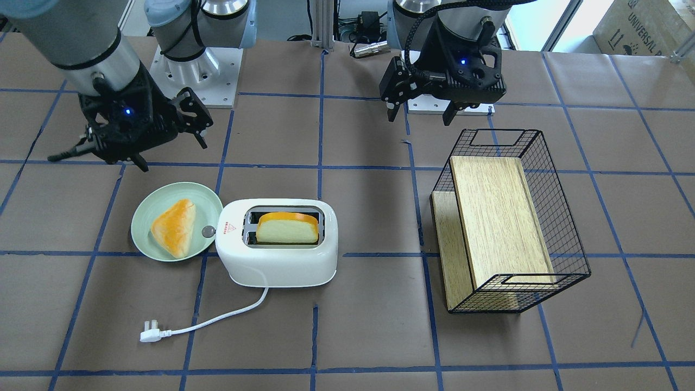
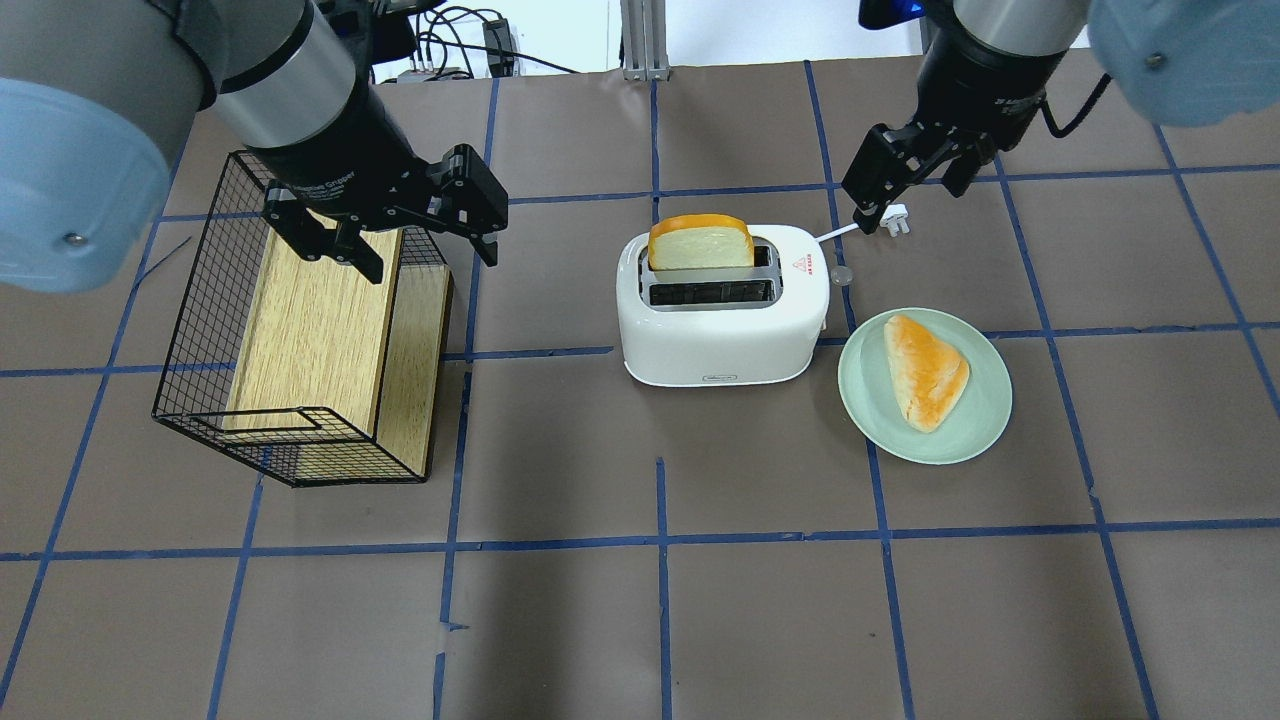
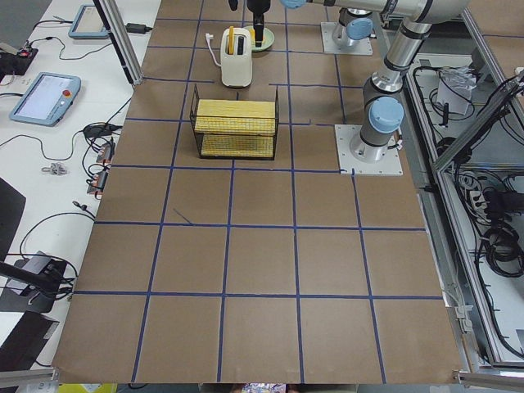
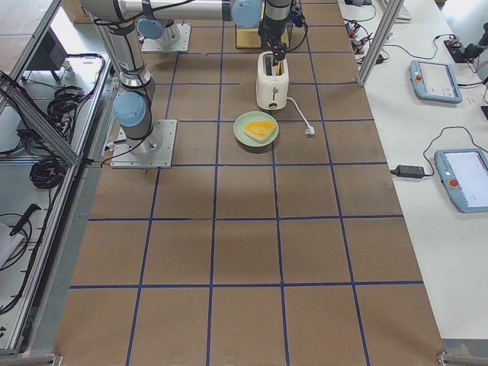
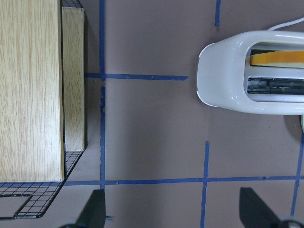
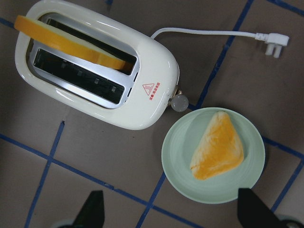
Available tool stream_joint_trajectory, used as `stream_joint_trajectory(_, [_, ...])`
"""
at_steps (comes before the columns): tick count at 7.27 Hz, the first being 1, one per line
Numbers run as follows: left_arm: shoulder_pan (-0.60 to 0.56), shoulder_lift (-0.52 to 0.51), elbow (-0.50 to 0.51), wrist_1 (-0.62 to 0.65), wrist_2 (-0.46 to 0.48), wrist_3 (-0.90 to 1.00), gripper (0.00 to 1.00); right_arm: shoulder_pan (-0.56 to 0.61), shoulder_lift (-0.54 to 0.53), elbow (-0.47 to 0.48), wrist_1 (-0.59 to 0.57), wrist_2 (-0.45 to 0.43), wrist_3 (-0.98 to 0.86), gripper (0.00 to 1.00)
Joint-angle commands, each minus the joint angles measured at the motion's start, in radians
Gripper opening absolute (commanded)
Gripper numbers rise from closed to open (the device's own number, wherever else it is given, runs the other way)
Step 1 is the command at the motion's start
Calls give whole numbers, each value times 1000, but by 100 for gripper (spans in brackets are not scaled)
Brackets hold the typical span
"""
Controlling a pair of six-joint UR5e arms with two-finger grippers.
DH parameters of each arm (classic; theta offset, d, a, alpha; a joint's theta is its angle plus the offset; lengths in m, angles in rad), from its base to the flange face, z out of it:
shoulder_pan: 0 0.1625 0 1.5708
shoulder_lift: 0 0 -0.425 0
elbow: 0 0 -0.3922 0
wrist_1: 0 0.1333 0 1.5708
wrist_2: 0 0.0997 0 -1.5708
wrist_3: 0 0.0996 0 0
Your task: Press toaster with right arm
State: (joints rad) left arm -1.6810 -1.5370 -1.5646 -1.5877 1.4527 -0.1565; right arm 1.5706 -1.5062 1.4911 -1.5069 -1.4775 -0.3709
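At the left a wire basket [image 2: 200,300] lies on its side with wooden boards [image 2: 310,320] in it. The left hand [image 2: 432,265] hangs over it, spread open and empty. In the middle of the tabletop [image 2: 650,600] stands the toaster [image 2: 722,330], upright, with a slice [image 2: 700,245] standing high out of its far slot; the near slot is empty. Its small silver knob [image 2: 842,273] sticks out of the end that faces the plate [image 2: 860,400], where a bun [image 2: 925,370] lies. High up near the plate hovers the right hand [image 2: 905,200], fingers wide apart, holding nothing and clear of the toaster.

The toaster looks like light, smooth plastic, so it would likely slide or tip under a sideways shove. No grasp seems needed. One fingertip set on the knob and pushed straight down should do.
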Motion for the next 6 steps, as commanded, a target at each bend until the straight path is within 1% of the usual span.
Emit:
stream_joint_trajectory(1, [0, 0, 0, 0, 0, 0, 100, 0, -54, 11, 53, -3, 96, 100])
stream_joint_trajectory(6, [0, 0, 0, 0, -2, 0, 100, 0, -42, 23, 37, 3, 93, 100])
